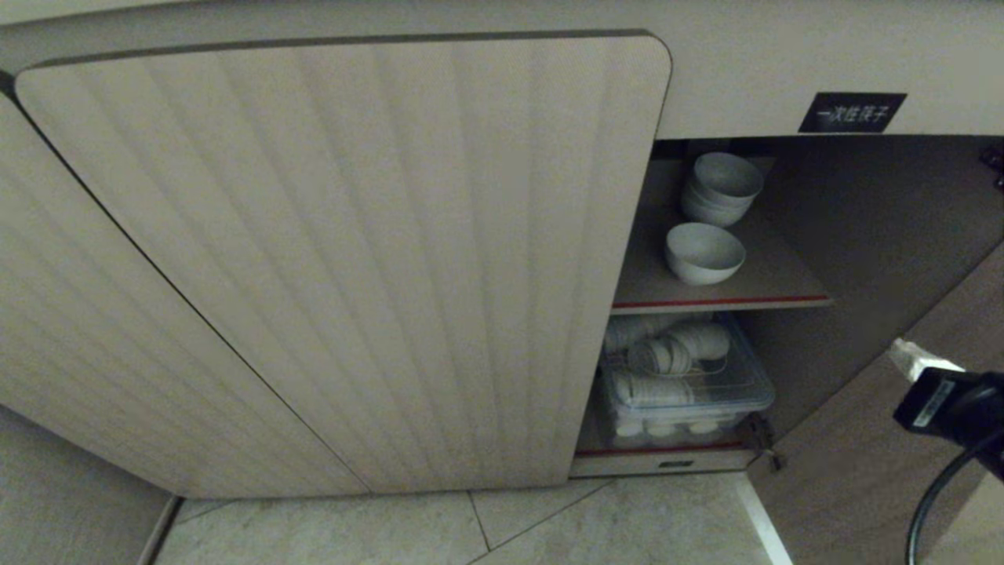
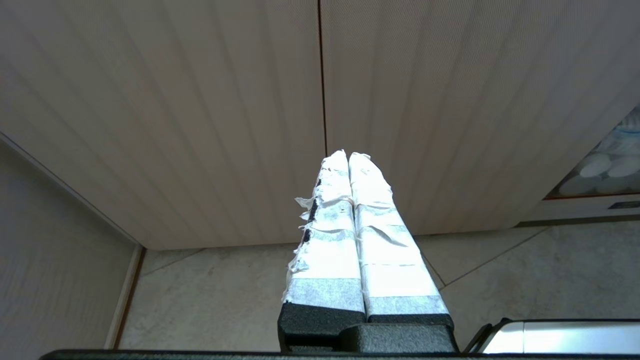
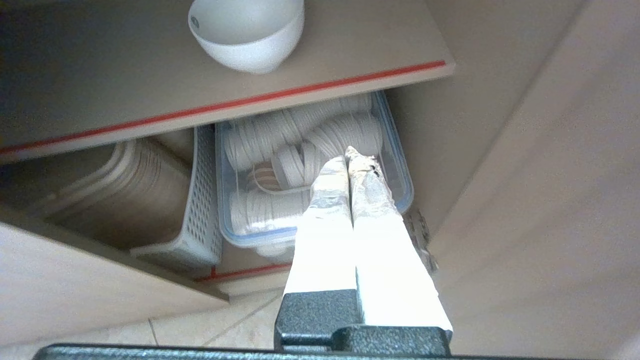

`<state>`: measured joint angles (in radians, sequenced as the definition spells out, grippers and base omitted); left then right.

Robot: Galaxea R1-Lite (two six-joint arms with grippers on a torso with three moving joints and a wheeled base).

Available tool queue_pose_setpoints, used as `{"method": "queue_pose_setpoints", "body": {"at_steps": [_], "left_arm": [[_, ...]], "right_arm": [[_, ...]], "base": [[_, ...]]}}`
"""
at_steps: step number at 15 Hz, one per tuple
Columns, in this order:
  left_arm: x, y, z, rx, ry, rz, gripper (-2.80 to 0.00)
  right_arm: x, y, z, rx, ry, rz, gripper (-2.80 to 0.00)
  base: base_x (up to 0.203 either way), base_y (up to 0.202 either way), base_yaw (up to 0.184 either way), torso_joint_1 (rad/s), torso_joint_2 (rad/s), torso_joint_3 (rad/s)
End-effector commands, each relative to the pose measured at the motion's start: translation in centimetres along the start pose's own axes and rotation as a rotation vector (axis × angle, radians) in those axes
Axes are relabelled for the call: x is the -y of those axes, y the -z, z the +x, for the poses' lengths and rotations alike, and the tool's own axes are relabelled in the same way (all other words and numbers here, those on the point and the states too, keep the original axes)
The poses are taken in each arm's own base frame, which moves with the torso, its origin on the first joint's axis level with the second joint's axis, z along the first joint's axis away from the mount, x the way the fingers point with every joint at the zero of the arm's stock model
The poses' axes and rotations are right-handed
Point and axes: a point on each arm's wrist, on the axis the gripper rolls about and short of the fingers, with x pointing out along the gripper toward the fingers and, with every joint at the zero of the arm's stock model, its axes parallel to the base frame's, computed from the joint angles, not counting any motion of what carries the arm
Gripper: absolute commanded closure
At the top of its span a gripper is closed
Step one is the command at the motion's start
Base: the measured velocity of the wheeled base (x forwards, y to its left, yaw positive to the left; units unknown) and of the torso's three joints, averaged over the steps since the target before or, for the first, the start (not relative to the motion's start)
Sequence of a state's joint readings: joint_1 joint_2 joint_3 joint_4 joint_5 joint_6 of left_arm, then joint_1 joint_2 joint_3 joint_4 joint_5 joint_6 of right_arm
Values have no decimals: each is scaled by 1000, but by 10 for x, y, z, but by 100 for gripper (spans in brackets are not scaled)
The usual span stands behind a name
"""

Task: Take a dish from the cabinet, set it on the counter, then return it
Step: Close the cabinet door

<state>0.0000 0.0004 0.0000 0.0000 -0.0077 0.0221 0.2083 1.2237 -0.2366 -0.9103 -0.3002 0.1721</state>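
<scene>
1. The dish [image 1: 703, 252] stands upright and alone on the upper, red-edged shelf [image 1: 773, 282] of the open cabinet [image 1: 878, 227], near the shelf's front edge, its mouth facing up
2. Just behind it on the same shelf sits a stack of similar white bowls [image 1: 722, 188], apart from the dish; the single bowl is the nearer and freer one to take
3. Below the shelf a clear lidded box [image 1: 690, 384] holds white cups or small bowls lying on their sides, and the right wrist view shows a pale perforated basket [image 3: 202, 200] beside that box
4. The right gripper [image 3: 352, 157] has its jaws pressed together with nothing between them; in the head view it shows low at the right, outside the cabinet beside the swung-open door [image 1: 863, 439]
5. The relation that matters: the dish lies up and to the left of the right gripper, one shelf level higher than where the jaws point, which is at the box below
6. As a round bowl it has no long axis to align with, so a rim pinch would likely serve, and the jaws would have to part first
7. The left gripper [image 2: 348, 157], jaws together and empty, faces the closed fluted doors [image 2: 320, 100] farther left, so the right arm is clearly nearer
</scene>
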Motion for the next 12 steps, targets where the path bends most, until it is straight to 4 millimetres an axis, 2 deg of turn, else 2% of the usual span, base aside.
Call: {"method": "queue_pose_setpoints", "body": {"at_steps": [1,6,12], "left_arm": [[0,0,0,0,0,0,0],[0,0,0,0,0,1,0],[0,0,0,0,0,1,0]], "right_arm": [[3,-5,-12,33,-4,11,0],[10,-1,-24,27,17,8,0],[27,15,-51,43,49,-36,0]], "base": [[0,0,0,0,0,0],[0,0,0,0,0,0],[0,0,0,0,0,0]]}}
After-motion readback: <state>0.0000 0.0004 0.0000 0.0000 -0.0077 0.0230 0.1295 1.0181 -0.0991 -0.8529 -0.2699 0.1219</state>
